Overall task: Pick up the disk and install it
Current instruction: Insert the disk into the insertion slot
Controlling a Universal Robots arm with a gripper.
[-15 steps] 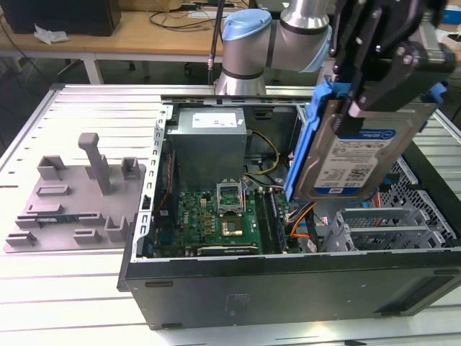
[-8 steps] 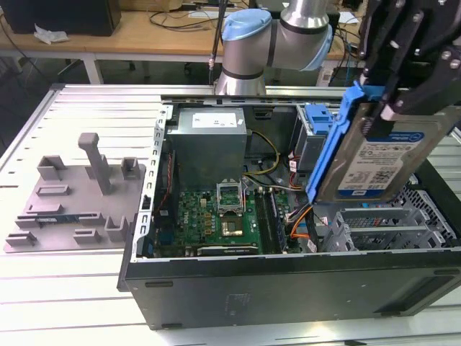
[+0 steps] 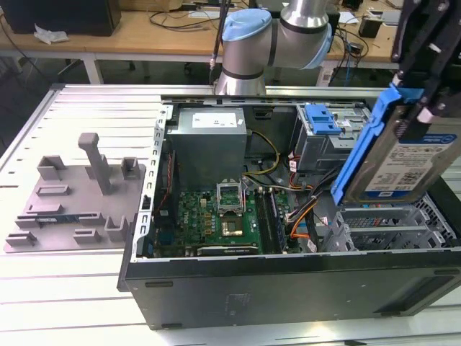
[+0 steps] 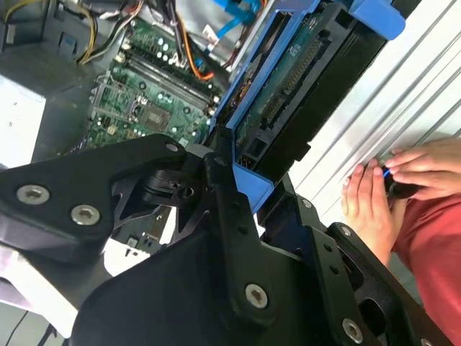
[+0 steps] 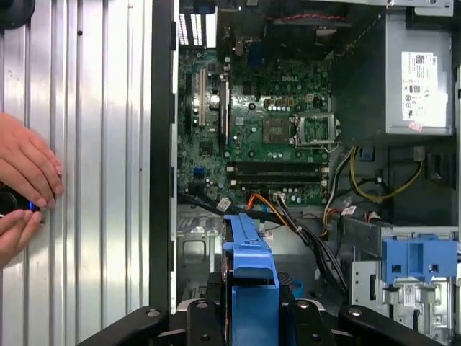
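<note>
The disk (image 3: 403, 155), a silver drive with a white-and-blue label in a blue carrier frame, hangs tilted in the air above the open computer case (image 3: 288, 288) on the exterior view's right. My gripper (image 3: 426, 101) is shut on its upper end with black fingers. In the second wrist view the disk (image 4: 302, 94) shows its dark underside and connector, clamped at its blue edge by the gripper (image 4: 241, 184). In the first wrist view the disk (image 5: 252, 277) stands edge-on between the gripper (image 5: 252, 317) fingers, over the case's drive area.
Inside the case lie a green motherboard (image 3: 216, 216), a grey power supply box (image 3: 209, 140), and a metal drive cage with a blue latch tab (image 3: 322, 119), with loose cables between. A grey fixture (image 3: 79, 194) sits on the exterior view's left. A person's hands (image 5: 25, 187) rest on the slatted table beside the case.
</note>
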